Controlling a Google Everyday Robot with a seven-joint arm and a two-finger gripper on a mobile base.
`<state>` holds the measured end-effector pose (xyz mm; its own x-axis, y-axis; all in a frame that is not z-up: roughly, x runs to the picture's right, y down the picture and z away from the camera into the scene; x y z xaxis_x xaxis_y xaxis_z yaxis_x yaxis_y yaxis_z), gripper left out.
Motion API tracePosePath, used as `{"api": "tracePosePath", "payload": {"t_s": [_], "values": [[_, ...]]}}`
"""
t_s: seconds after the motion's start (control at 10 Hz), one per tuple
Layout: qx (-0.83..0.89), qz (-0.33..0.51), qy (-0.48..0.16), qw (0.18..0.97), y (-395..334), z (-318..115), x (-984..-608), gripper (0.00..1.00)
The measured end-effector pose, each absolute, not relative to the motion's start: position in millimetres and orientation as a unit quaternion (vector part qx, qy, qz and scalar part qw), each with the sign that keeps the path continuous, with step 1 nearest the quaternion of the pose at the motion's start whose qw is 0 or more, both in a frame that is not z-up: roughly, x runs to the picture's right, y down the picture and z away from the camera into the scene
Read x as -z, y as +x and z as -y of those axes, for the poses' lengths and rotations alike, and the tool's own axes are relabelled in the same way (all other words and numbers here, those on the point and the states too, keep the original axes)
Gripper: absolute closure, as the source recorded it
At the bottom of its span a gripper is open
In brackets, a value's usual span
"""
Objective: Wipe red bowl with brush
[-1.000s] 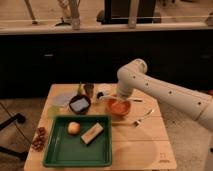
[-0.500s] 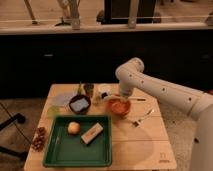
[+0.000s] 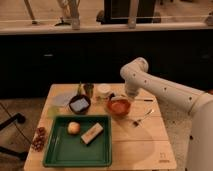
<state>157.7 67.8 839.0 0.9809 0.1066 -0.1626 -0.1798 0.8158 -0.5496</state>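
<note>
Claw [image 3: 128, 98] over red bowl [image 3: 119, 106], wooden table [image 3: 137, 140].

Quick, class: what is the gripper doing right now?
Gripper: down at the red bowl's far rim; it holds the brush.

Pincer [image 3: 126, 97] above red bowl [image 3: 119, 106], right of dark bowl [image 3: 79, 104]

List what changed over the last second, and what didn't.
The arm's elbow stayed nearly in place, while the gripper moved low behind the red bowl. The brush is held in the gripper. Bowl, fork, dark bowl and green tray did not move.
</note>
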Motion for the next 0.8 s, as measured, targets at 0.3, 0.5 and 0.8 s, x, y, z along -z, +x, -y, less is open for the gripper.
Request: {"api": "tracePosePath", "payload": {"t_s": [0.3, 0.5, 0.8], "values": [[-0.068, -0.082, -0.312, 0.944, 168, -83, -840, 1.0], [-0.053, -0.086, -0.326, 0.94, 163, -93, -843, 1.0], [-0.036, -0.086, -0.343, 0.935, 153, -105, -846, 1.0]]}}
